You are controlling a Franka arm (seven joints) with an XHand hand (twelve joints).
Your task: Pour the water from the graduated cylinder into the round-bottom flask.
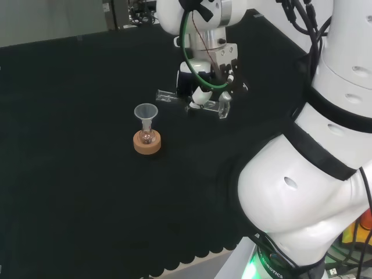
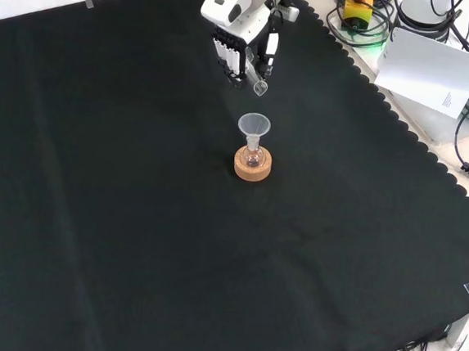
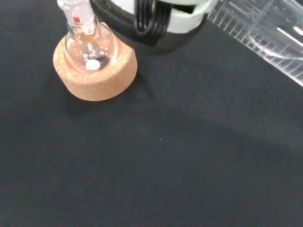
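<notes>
**A:** What print will you find here?

**B:** Look at the round-bottom flask in the wrist view. Its bulb carries a short line of white print, a volume mark, above a round white spot. There is a small red mark on the neck.

**A:** Anything else you'd point to?

**B:** The graduated cylinder shows its scale in that same view. You can see rows of fine white lines along the clear wall, but no figures beside them.

**A:** And off the cloth?

**B:** In the front view, a white sheet stands past the cloth's far right edge. It has a small dark block of print near its right side, too small for you to read.
</notes>
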